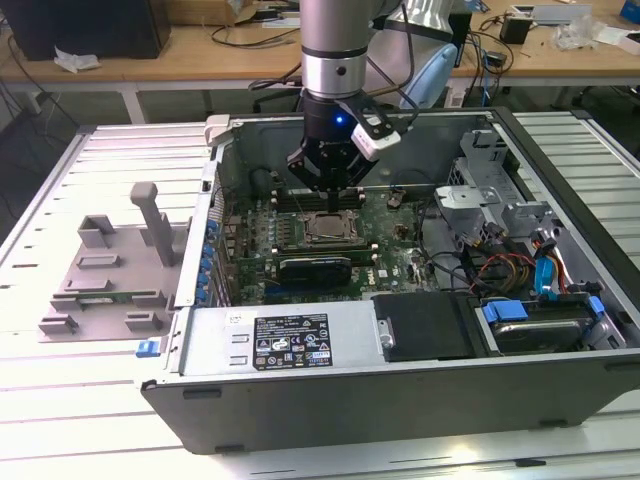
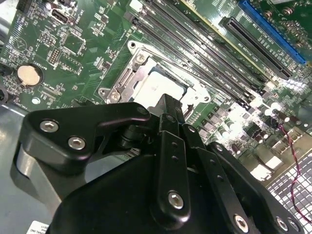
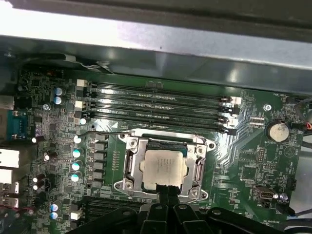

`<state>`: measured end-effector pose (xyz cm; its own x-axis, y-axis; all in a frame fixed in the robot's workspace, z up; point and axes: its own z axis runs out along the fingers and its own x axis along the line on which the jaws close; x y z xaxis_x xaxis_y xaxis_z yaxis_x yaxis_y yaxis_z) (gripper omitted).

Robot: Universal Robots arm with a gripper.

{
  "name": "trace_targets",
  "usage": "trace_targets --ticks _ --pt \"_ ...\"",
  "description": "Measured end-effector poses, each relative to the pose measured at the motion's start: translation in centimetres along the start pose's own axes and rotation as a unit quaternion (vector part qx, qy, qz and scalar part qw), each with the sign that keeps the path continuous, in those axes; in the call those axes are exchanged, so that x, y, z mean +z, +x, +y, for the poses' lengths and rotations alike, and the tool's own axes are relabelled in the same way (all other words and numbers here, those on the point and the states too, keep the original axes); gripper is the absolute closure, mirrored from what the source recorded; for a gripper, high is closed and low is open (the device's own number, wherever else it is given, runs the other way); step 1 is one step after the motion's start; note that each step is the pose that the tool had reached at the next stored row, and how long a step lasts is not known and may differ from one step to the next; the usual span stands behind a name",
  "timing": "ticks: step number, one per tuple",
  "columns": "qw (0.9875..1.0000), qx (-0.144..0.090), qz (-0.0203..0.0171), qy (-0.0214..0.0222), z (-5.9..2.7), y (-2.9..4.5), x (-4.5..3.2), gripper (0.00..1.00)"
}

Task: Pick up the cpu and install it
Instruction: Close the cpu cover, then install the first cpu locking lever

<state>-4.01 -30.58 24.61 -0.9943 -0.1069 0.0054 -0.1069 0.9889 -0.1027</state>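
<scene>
cpu (image 3: 163, 168) sits in mobo socket (image 3: 200, 168), tool (image 3: 168, 191) just above.

A lab: cable-strewn workbench (image 1: 200, 55) (wooden) behind an opened computer case (image 1: 400, 400).

The exterior view looks down from a distance on the whole open grey metal computer case (image 1: 400, 390) on the pale slatted worktop (image 1: 60, 400). Both wrist views face its green motherboard (image 3: 243, 161) (image 2: 48, 48) from close above, sharing the silvery square cpu (image 3: 165, 168) (image 2: 163, 85).
</scene>
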Motion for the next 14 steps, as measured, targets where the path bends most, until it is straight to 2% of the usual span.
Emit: trace_targets --ticks 14 --pt "1.0000 0.000 0.0000 0.0000 0.02 0.17 0.00 0.89"
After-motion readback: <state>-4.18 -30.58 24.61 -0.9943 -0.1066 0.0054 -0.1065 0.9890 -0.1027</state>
